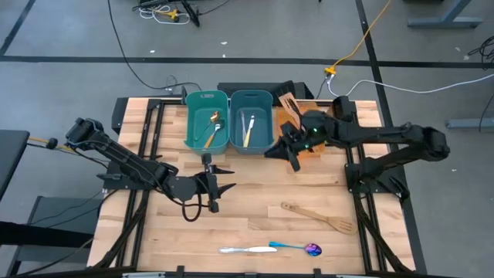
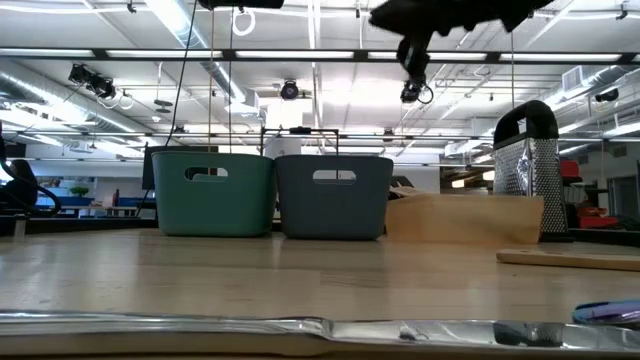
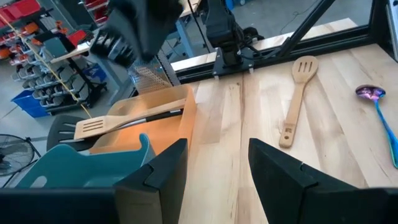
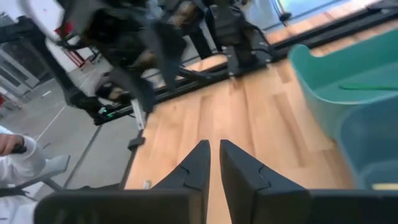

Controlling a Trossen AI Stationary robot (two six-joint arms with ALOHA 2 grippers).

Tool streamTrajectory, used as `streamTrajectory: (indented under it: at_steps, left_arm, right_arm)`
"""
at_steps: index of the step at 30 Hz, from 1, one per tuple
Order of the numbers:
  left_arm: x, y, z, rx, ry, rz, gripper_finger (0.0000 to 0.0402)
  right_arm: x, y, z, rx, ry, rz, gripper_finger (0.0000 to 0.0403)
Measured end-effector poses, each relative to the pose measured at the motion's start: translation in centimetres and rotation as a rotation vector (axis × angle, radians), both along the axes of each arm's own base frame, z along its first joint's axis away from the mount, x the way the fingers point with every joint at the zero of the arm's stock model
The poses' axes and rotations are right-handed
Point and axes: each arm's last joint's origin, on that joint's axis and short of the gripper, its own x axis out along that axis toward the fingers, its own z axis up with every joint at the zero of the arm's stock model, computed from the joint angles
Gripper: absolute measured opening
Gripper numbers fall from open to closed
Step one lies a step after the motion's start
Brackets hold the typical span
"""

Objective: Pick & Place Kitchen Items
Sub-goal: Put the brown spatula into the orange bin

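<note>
Left gripper, jaws wide and empty, mid-table; wooden slotted spatula nearer the table's front right corner, long axis along the front edge, closer to it than the right gripper, fingers nearly together, empty, beside the bins.

You see two bins side by side on the counter, with silver cutlery lying in front.
</note>
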Motion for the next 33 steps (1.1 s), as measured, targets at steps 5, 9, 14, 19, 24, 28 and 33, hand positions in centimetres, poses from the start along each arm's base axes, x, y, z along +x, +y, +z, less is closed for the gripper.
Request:
streamTrajectory:
  at_steps: [5,9,14,19,24,28,33]
  left_arm:
    - [0.0,-0.1,0.0,-0.013,0.007,-0.037,0.0177]
    - [0.0,-0.1,0.0,-0.017,0.009,-0.048,0.0177]
    - [0.0,-0.1,0.0,-0.017,0.009,-0.048,0.0177]
    - [0.0,-0.1,0.0,-0.016,0.01,-0.048,0.0177]
    - [0.0,-0.1,0.0,-0.016,0.01,-0.048,0.0177]
    - [0.0,-0.1,0.0,-0.015,0.01,-0.048,0.0177]
    - [0.0,-0.1,0.0,-0.015,0.01,-0.048,0.0177]
  right_arm:
    - [-0.8,2.7,0.3,-0.037,0.043,-0.005,0.004]
    - [-0.9,4.6,-0.1,-0.078,0.09,-0.025,0.0036]
    - [-1.4,6.8,-0.9,-0.124,0.178,-0.046,0.0033]
    - [-2.3,9.0,-1.8,-0.15,0.277,-0.08,0.0033]
    - [-3.5,11.4,-2.3,-0.175,0.339,-0.122,0.0033]
    - [-4.5,13.3,-2.6,-0.187,0.359,-0.145,0.0033]
    - [-5.9,15.7,-3.2,-0.175,0.404,-0.148,0.0033]
